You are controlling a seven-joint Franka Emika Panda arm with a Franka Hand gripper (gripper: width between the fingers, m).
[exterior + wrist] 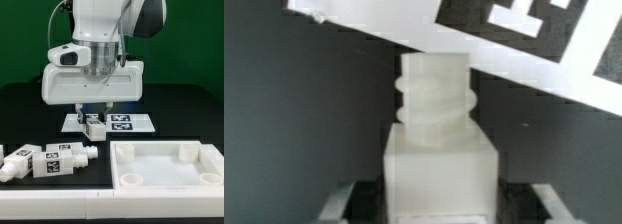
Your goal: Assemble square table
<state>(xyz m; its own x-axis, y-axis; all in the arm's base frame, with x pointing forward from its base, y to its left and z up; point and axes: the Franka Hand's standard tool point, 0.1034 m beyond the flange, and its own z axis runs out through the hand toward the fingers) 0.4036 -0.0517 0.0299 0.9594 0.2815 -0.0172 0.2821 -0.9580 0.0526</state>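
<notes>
Black table, green backdrop: gripper (93,114) straddles one leg (441,160) by the marker board (137,122), jaws clamped on it, slab (160,176) well apart; leg likely light, stiff, slick, so grab square body, not threaded tip.

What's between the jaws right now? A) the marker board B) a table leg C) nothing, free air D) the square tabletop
B: in the wrist view a white leg, threaded end forward, sits between the jaws of the gripper; the tabletop lies apart.
</notes>
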